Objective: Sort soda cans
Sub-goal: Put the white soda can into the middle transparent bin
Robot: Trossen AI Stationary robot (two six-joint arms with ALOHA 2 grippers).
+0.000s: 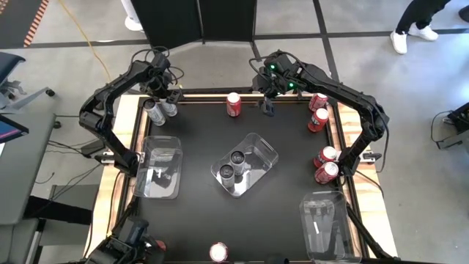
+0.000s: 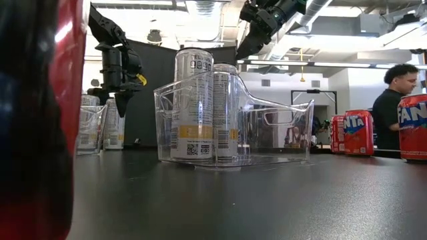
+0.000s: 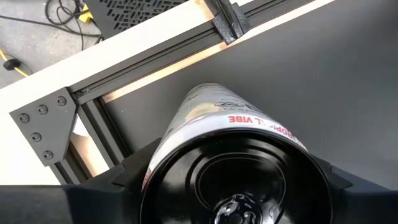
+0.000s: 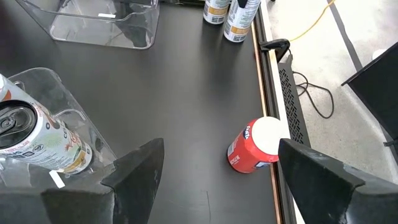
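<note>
Your left pincer sits at the table's far left corner, clamped round a silver-grey can. That can stands upright, long axis vertical, dark top facing the wrist cam; a second grey can is just beside it. Your right pincer hangs over the far edge w/ fingers spread, gripping nothing. Below it a red can stands upright near the edge. Two more grey cans stand upright in the center tray. Four red cans stand along the right edge, tops up.
</note>
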